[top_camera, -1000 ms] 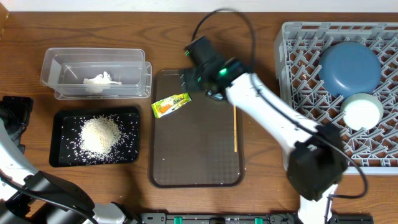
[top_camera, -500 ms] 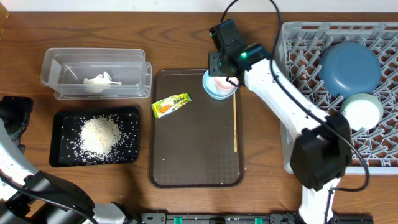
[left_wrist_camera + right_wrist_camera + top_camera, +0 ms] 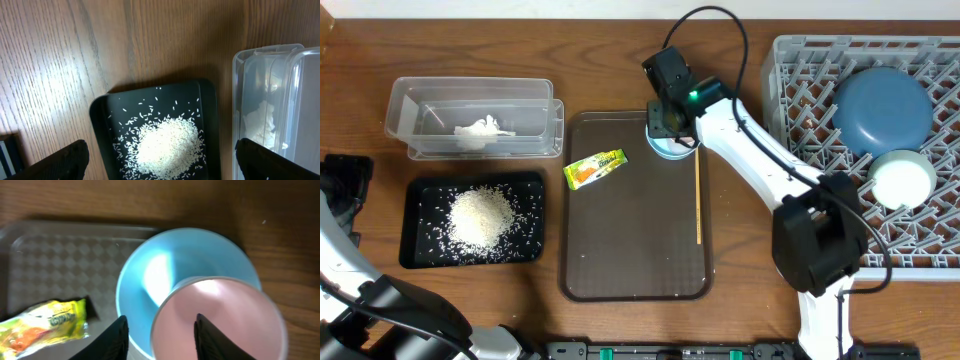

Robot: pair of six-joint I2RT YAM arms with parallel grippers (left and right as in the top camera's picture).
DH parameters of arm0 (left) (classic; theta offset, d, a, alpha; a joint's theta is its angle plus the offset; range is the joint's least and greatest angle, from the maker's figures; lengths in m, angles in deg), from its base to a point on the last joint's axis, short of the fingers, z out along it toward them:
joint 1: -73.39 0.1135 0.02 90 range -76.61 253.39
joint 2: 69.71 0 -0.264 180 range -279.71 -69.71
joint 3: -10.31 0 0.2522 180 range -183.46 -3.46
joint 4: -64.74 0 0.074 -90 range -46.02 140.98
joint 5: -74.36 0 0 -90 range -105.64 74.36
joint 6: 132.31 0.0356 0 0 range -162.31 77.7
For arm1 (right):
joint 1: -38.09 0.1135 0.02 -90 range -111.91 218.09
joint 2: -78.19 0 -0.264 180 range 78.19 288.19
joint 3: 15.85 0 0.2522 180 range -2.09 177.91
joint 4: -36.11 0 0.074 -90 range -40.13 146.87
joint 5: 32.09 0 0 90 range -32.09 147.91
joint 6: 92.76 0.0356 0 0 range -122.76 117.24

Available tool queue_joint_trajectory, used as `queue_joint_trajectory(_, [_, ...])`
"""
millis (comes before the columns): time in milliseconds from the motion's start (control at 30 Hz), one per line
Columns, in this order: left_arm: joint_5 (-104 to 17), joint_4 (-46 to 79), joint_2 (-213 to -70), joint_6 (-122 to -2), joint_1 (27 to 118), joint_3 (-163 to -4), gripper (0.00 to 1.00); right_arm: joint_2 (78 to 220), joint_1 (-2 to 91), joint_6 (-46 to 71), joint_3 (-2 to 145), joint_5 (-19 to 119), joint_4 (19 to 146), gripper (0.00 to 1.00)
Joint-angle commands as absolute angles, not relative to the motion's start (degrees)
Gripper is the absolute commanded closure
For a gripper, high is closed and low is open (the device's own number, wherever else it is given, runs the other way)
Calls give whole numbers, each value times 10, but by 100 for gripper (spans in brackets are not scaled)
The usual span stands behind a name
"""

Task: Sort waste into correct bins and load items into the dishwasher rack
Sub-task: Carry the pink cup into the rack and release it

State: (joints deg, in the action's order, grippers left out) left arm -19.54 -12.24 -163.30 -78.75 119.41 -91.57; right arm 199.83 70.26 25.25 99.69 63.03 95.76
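The small light-blue bowl [image 3: 667, 150] stands at the brown tray's back right corner, with the pink-white cup [image 3: 225, 315] inside the bowl [image 3: 150, 280]. My right gripper [image 3: 668, 115] is open right above them; its jaws [image 3: 160, 337] straddle the cup's left rim. The wrapper [image 3: 595, 168] and the wooden stick [image 3: 698, 205] lie on the tray. The rice [image 3: 480, 218] lies in the black tray [image 3: 415, 255], and the tissue [image 3: 480, 130] in the clear tub [image 3: 405, 100]. The dark-blue dish [image 3: 882, 108] and the mint bowl [image 3: 903, 178] sit in the rack [image 3: 800, 90]. My left gripper [image 3: 162, 165] is open above the bare table, left of the black tray.
The brown serving tray [image 3: 630, 260] fills the table's middle between the bins and the rack. The left arm [image 3: 340, 190] sits at the table's left edge. The right arm stretches from the front edge across the rack's left side.
The right gripper swung back and to the right, uncovering the bowl and cup, then came back over them. The left arm has not moved.
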Motion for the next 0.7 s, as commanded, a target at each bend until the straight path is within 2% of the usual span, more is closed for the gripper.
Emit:
queue_joint_trajectory(0, [-190, -126, -1623, -795, 1196, -927, 4, 2010, 713, 255, 999, 637, 958, 60])
queue_joint_trajectory(100, [-190, -126, -1623, -795, 1196, -927, 4, 2008, 719, 255, 999, 637, 951, 62])
queue_joint_trajectory(233, [-190, -126, -1623, -795, 1196, -927, 4, 2006, 720, 255, 1002, 636, 951, 73])
queue_joint_trajectory(400, [-190, -126, -1623, -795, 1196, -927, 4, 2005, 720, 255, 1030, 636, 977, 99])
queue_joint_trajectory(667, [-190, -126, -1623, -795, 1196, -927, 4, 2000, 702, 254, 1152, 637, 1083, 99])
